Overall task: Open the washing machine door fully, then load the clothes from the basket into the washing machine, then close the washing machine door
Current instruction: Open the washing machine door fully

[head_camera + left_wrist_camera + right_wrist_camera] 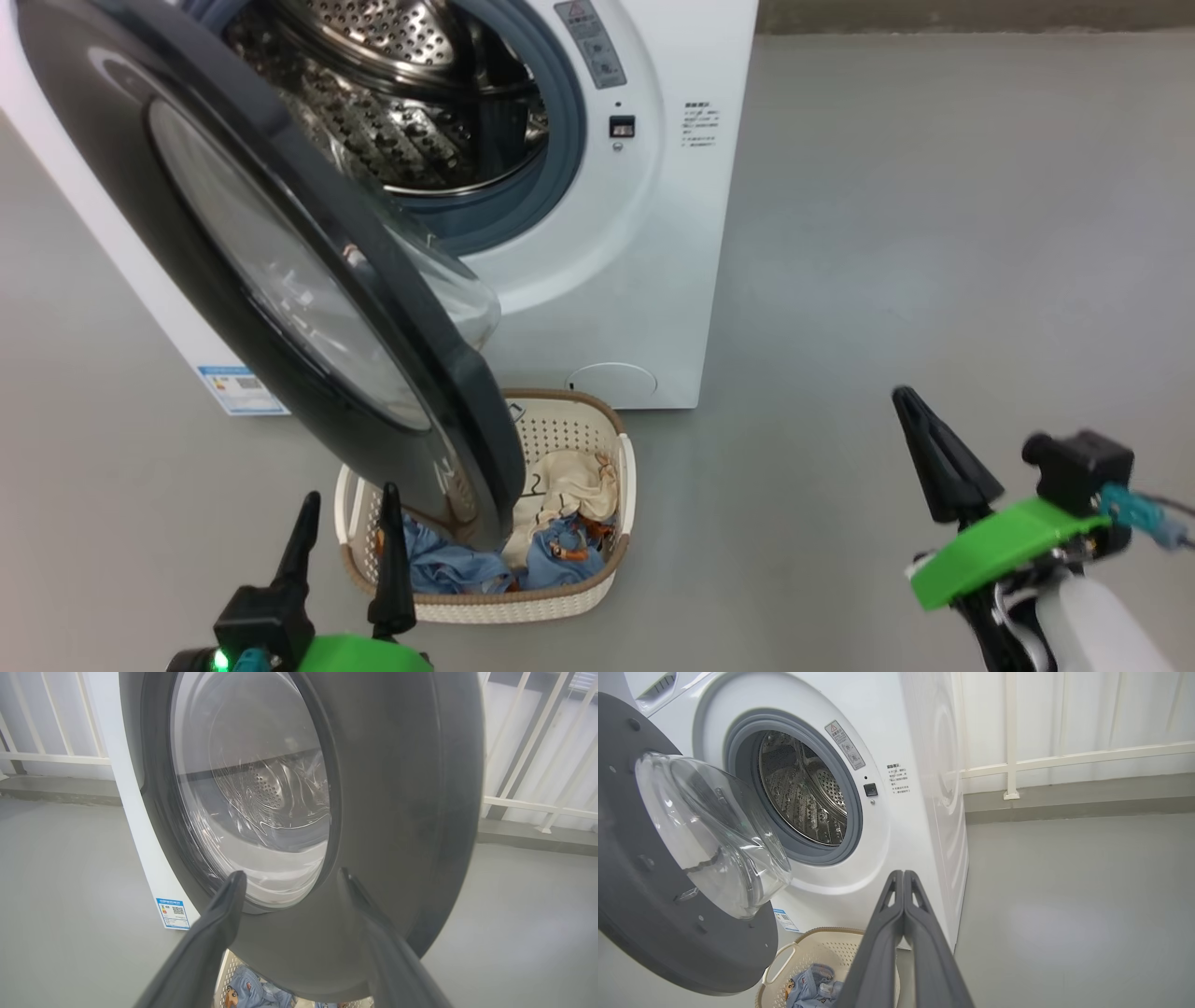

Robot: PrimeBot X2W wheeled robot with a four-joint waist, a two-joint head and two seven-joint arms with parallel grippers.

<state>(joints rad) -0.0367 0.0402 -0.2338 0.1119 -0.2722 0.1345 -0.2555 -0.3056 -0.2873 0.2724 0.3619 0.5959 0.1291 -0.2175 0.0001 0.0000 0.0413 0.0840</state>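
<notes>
The washing machine (pixel 644 243) stands with its drum exposed. Its door (pixel 471 457) is swung out only partway and hangs over the basket (pixel 571 427), which sits on the floor against the machine's front, so I judge the door needs pushing wider before loading. The clothes (pixel 560 551) lie heaped in the basket, partly hidden behind the door's lower rim. The left gripper (pixel 347 495) points spread fingers at the door's outer face, likely to push it, while the right gripper (pixel 904 399) is moving well aside of it, its fingers pressed together on nothing.
</notes>
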